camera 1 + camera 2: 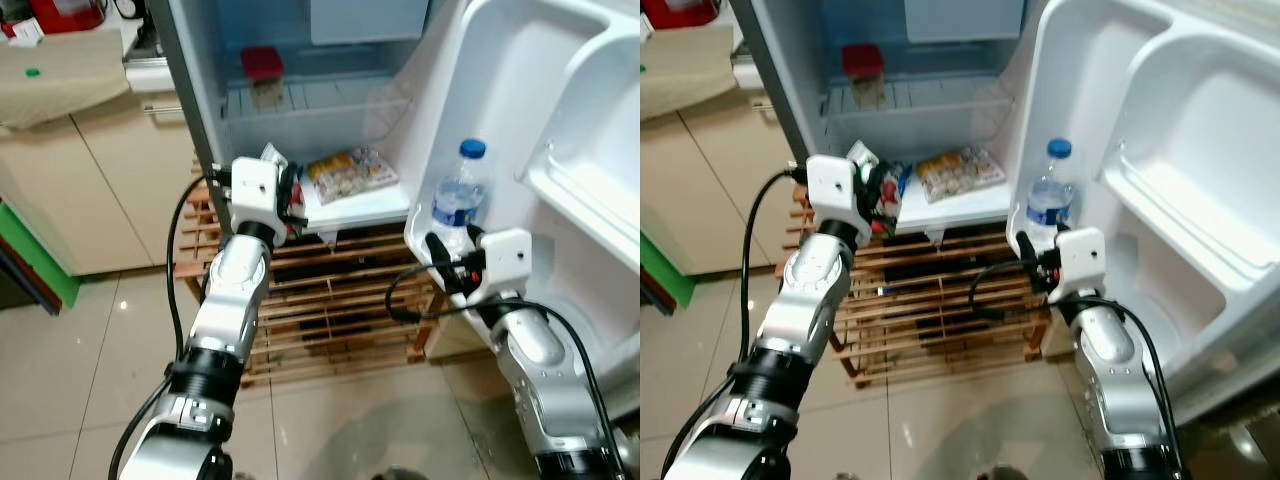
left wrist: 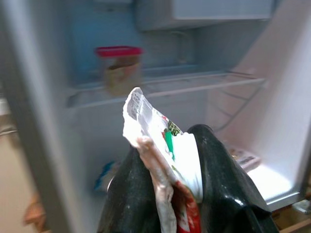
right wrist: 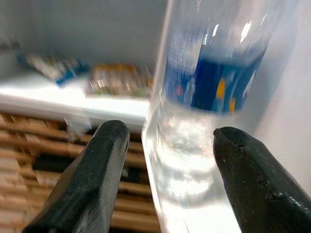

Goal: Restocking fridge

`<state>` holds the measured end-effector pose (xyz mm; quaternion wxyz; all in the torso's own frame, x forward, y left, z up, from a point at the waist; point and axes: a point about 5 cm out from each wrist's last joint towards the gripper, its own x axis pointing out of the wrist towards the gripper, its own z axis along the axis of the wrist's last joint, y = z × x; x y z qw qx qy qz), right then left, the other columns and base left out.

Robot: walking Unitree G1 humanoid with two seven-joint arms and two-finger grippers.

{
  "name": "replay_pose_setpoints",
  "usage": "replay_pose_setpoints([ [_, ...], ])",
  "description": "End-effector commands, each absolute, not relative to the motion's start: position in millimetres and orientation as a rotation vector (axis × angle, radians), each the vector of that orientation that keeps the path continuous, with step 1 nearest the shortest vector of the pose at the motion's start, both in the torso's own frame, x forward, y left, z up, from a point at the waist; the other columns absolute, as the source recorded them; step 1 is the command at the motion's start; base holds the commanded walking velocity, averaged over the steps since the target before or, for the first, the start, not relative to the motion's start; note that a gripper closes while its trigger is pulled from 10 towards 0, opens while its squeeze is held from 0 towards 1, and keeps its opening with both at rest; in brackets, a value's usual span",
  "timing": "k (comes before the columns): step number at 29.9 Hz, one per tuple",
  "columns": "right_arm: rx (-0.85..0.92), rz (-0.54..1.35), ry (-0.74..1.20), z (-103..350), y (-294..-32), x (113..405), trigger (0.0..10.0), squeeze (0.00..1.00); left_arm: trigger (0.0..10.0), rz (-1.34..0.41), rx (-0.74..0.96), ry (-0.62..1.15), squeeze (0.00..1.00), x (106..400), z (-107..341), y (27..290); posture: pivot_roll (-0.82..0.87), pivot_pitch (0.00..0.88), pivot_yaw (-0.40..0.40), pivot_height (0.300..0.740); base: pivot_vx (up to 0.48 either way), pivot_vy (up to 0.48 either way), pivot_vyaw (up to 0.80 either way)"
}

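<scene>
The right gripper (image 3: 167, 179) is standing with its two black fingers (image 3: 85, 184) spread apart, one on each side of the lower part of the water bottle (image 1: 458, 200), and they are not pressing it. The bottle is standing upright in the lowest bin of the fridge door (image 1: 560, 130), with its blue cap on top. It looks full, so I judge it is rather heavy for its size, and the clear plastic is smooth and probably slippery. The best place to take it seems to be the middle of the body, near the blue label, where the wall is more stiff than at the neck.

The left gripper (image 2: 167, 194) is squeezing a snack packet (image 2: 160, 150) between its fingers, and it is reaching toward the open fridge, just at the front edge of the bottom shelf (image 1: 360, 205). The packet is light, soft and crinkled. It is bending easily, so a hold on its folded end, as now, seems good enough, but hard pressing could crush what is inside.

Further in, a flat food package (image 1: 350, 173) is lying on the white bottom shelf. On the wire shelf (image 1: 320, 100) above, a jar with a red lid (image 1: 263, 75) is standing alone near the front edge. Under the fridge, a wooden slatted stand (image 1: 330, 310) is carrying it.
</scene>
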<state>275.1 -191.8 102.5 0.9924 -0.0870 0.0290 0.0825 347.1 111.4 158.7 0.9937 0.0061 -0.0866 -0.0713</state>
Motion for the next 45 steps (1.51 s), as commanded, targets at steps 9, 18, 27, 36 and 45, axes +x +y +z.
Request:
replay_pose_setpoints([
  [9,-0.3,-0.099,0.091,103,-243,281,10.0,0.0,10.0,-0.118,0.011,-0.181,0.0,351,160,117,-0.17,0.016,0.037,0.74,0.0,0.0,0.0],
  [18,-0.452,-0.288,0.089,109,-274,288,10.0,0.0,10.0,-0.121,0.005,-0.183,0.0,351,160,116,-0.17,0.017,0.038,0.74,0.0,0.0,0.0],
  [27,-0.364,-0.202,0.008,119,-257,294,10.0,0.0,10.0,-0.115,0.004,-0.175,0.0,352,158,118,-0.16,0.022,0.038,0.74,0.0,0.0,0.0],
  [36,-0.151,0.276,0.011,113,-174,275,10.0,0.0,10.0,-0.136,-0.055,-0.141,0.0,356,156,114,-0.17,0.022,0.041,0.74,0.042,0.0,0.0],
  [45,-0.138,0.301,0.043,110,-175,272,10.0,0.0,10.0,-0.154,-0.048,-0.141,0.0,361,158,108,-0.17,0.018,0.041,0.74,0.437,0.0,0.0],
])
